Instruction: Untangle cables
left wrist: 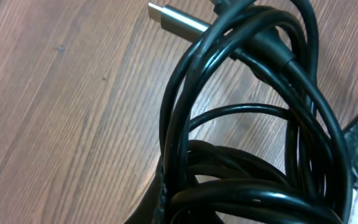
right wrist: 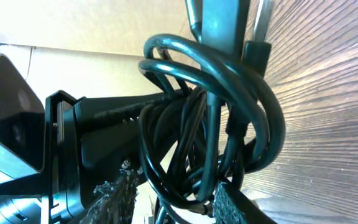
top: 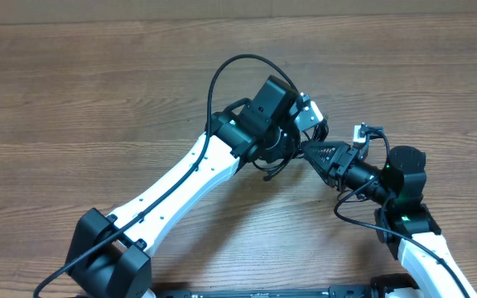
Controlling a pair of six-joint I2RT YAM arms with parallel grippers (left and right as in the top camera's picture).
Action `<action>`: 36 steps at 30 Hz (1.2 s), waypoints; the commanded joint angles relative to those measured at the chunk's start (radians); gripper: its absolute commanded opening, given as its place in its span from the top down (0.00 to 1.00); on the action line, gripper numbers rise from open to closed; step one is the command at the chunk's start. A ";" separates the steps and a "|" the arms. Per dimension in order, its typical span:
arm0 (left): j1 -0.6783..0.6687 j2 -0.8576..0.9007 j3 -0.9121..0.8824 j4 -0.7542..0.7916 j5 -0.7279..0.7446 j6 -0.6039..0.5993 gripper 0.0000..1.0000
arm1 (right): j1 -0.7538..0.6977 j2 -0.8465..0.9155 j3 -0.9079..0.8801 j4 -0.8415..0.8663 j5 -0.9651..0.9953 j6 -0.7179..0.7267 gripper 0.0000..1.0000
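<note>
The cables, thin black cords wound into one tight coil, are held up over the middle of the wooden table, a little toward its right edge, where the two arms meet. In the left wrist view the loops cross and pass through one another, and a single metal plug pokes out at the top of the coil, over bare wood. The right gripper has the bundle between its textured pads but is not yet clamped on it, with outer loops curling round a finger. The left gripper is pressed in against the same bundle from the opposite side, but whether it is holding the coil or merely beside it cannot be told, since its fingers show only as dark slivers at the frame edges. The work looks to be at an early stage: no cord lies separate on the table, the knot reads as intact, and pulling each strand free is all left to do. From overhead the coil is almost wholly hidden beneath the two wrists. How many cords it holds and where the other plug ends are cannot be made out.
</note>
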 commanded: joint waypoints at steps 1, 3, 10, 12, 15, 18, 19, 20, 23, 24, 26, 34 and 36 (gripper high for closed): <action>-0.008 0.000 0.032 -0.011 0.050 -0.011 0.96 | 0.000 -0.001 0.026 -0.002 0.048 -0.036 0.60; -0.008 0.000 0.032 -0.014 0.065 -0.011 0.96 | 0.000 -0.001 0.026 -0.006 0.055 -0.045 0.59; -0.008 -0.003 0.032 -0.003 0.163 -0.011 0.96 | 0.000 -0.001 0.026 -0.070 0.111 -0.056 0.59; -0.008 -0.004 0.032 -0.005 0.162 -0.011 0.96 | 0.000 -0.001 0.026 -0.102 0.137 -0.056 0.59; -0.008 -0.005 0.032 -0.004 0.166 -0.011 0.96 | 0.000 -0.001 0.026 -0.115 0.155 -0.057 0.59; -0.008 -0.005 0.032 0.000 0.165 -0.011 0.96 | 0.000 -0.001 0.026 -0.116 0.155 -0.059 0.59; -0.008 -0.005 0.032 0.001 0.165 -0.011 0.96 | 0.000 -0.001 0.026 -0.118 0.158 -0.059 0.59; -0.008 -0.005 0.032 0.003 0.165 -0.011 0.96 | 0.000 -0.001 0.025 -0.119 0.161 -0.060 0.59; -0.007 -0.005 0.032 0.007 0.166 -0.011 0.96 | 0.000 -0.001 0.025 -0.137 0.178 -0.059 0.59; -0.007 -0.005 0.032 0.008 0.166 -0.011 0.96 | 0.000 -0.001 0.025 -0.150 0.190 -0.059 0.60; -0.007 -0.005 0.032 0.011 0.173 -0.011 0.96 | 0.000 -0.001 0.025 -0.173 0.212 -0.059 0.63; -0.006 -0.005 0.032 0.023 0.206 -0.011 0.96 | 0.000 -0.001 0.025 -0.190 0.237 -0.059 0.70; -0.006 -0.005 0.032 0.021 0.206 -0.011 0.96 | 0.000 -0.001 0.025 -0.192 0.241 -0.059 0.70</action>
